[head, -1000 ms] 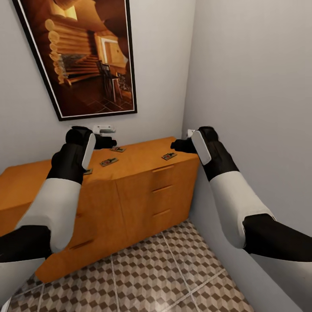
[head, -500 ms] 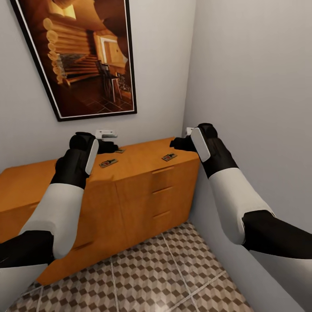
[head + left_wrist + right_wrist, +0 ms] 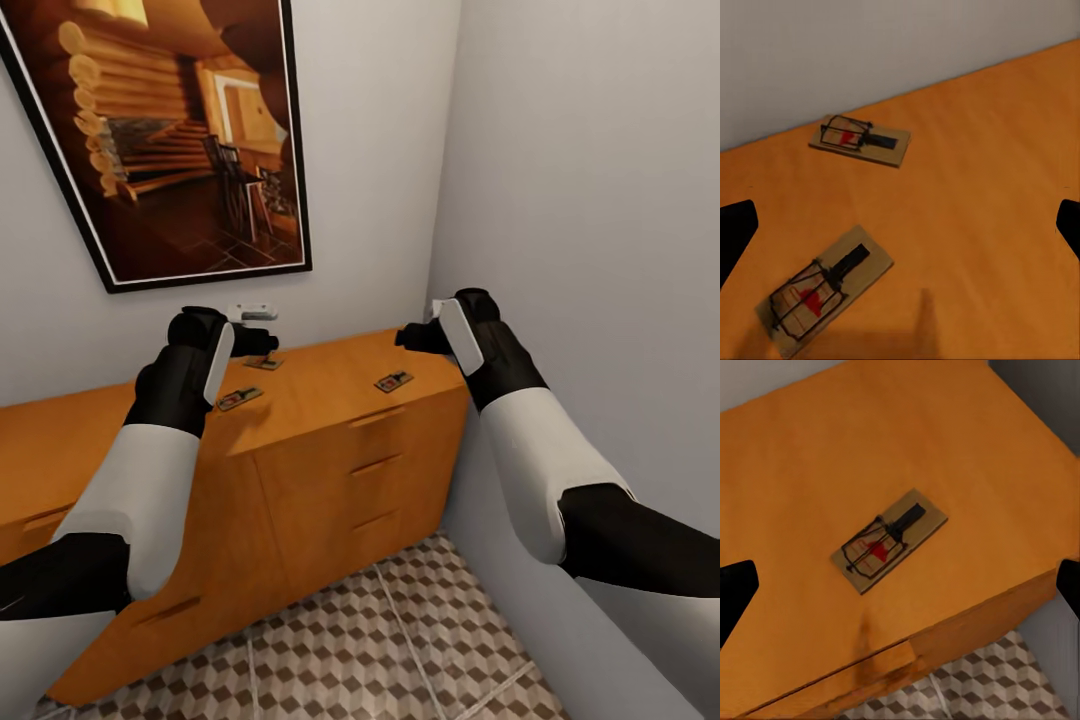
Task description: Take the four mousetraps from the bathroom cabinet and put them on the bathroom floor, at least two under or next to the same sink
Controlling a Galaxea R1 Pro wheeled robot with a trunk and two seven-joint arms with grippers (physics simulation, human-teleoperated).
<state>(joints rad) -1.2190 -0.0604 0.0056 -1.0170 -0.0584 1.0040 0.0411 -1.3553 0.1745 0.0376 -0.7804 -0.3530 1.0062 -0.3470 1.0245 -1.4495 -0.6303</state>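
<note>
Mousetraps (image 3: 394, 381) sit untouched on my cabinet (image 3: 330, 450), floor (image 3: 400, 640) bare. Left wrist: gripper (image 3: 900, 225) spread wide, empty over two traps (image 3: 861, 140). Right wrist: gripper (image 3: 900, 581) wide above one (image 3: 889, 541). Nothing moved yet.

orange-brown cabinet (image 3: 330, 450); tan mousetraps (image 3: 889, 541); cube-patterned bathroom floor (image 3: 400, 640).

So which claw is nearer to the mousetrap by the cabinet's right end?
Right. The right claw hovers just above that mousetrap; the left claw is farther along the cabinet, over other traps.
</note>
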